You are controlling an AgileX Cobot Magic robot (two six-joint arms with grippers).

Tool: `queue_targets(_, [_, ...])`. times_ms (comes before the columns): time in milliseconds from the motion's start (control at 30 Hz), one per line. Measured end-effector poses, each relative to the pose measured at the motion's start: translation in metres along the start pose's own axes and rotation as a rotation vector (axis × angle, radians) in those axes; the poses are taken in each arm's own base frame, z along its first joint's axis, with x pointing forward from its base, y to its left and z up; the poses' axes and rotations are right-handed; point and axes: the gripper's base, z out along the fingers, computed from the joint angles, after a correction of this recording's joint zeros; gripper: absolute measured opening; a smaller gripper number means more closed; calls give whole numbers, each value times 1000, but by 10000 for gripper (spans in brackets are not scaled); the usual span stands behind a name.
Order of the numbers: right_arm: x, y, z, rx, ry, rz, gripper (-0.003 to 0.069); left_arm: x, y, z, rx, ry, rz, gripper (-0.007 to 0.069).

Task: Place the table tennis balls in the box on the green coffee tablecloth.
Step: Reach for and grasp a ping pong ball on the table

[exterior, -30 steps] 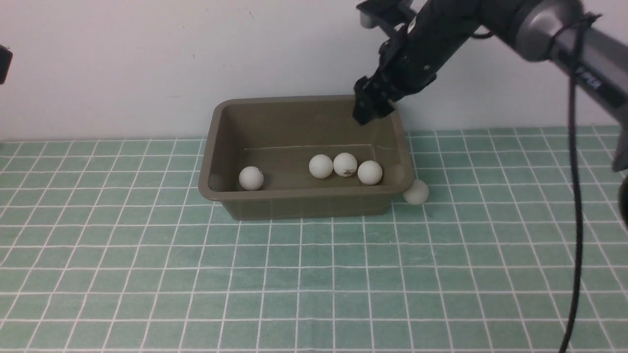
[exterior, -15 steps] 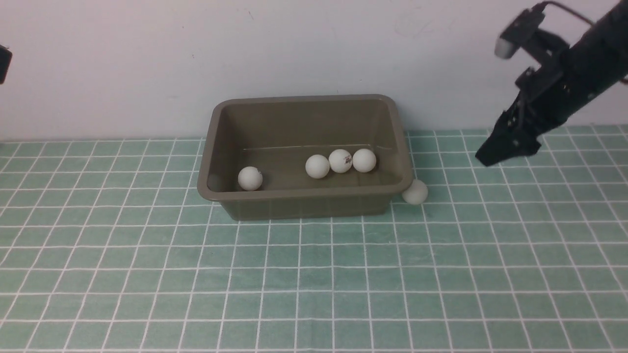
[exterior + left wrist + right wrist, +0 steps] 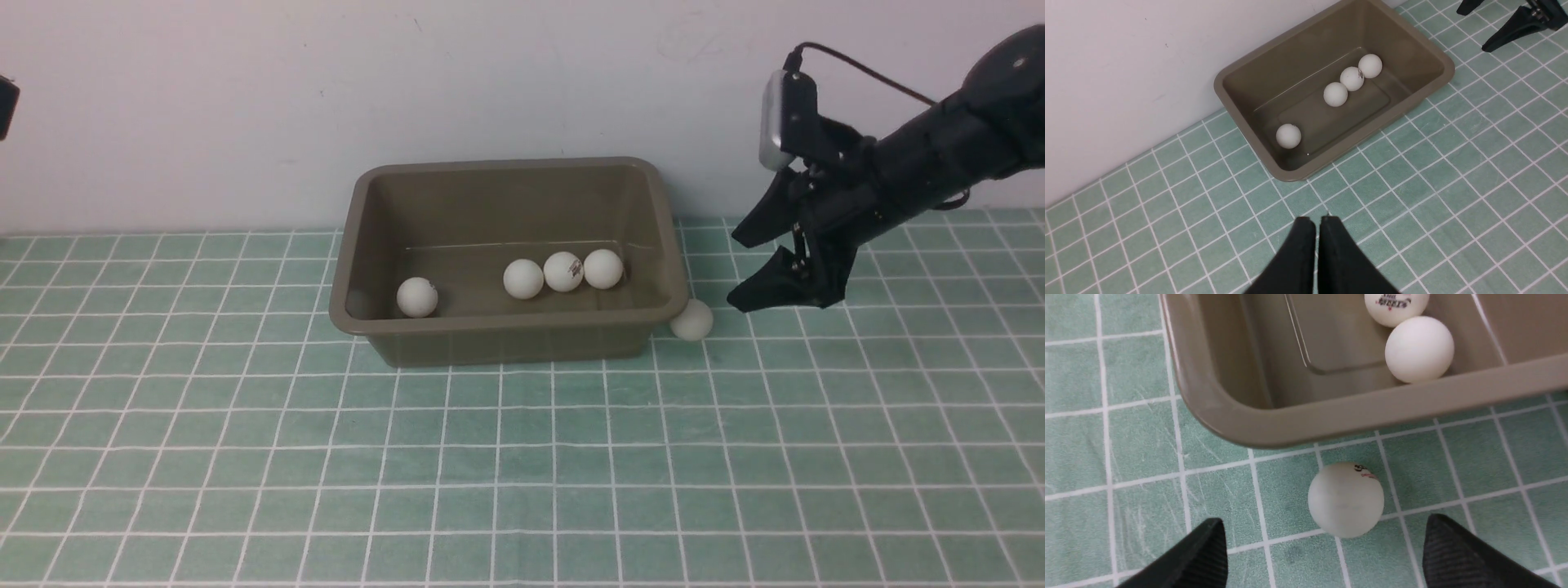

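Olive-brown plastic, the box [image 3: 506,339] on the green coffee tablecloth [image 3: 522,465] already holds four table tennis balls [image 3: 563,272], one near its left end and three in a row toward the right. The fifth ball [image 3: 692,319] lies on the cloth just beside the box's near right corner. The right hand [image 3: 735,273] hovers near it, spread wide and empty. The left hand [image 3: 1316,222] is pinched closed on nothing. One pick and drop appears to be left.
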Motion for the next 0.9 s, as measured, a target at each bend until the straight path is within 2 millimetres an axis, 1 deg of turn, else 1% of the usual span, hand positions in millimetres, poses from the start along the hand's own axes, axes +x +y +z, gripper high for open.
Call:
queue_targets(67, [5, -2, 8, 1, -4, 15, 584, 0, 0, 0, 0, 0, 0, -4])
queue_targets(167, [7, -3, 17, 8, -9, 26, 584, 0, 0, 0, 0, 0, 0, -4])
queue_targets(233, [6, -3, 22, 8, -10, 25, 584, 0, 0, 0, 0, 0, 0, -4])
queue_targets(400, [-5, -2, 43, 47, 3, 6, 584, 0, 0, 0, 0, 0, 0, -4])
queue_targets(567, [-6, -7, 46, 110, 9, 70, 575, 0, 0, 0, 0, 0, 0, -4])
queue_targets(767, [2, -7, 57, 99, 16, 117, 509, 0, 0, 0, 0, 0, 0, -4])
queue_targets(900, [6, -7, 61, 95, 21, 151, 484, 0, 0, 0, 0, 0, 0, -4])
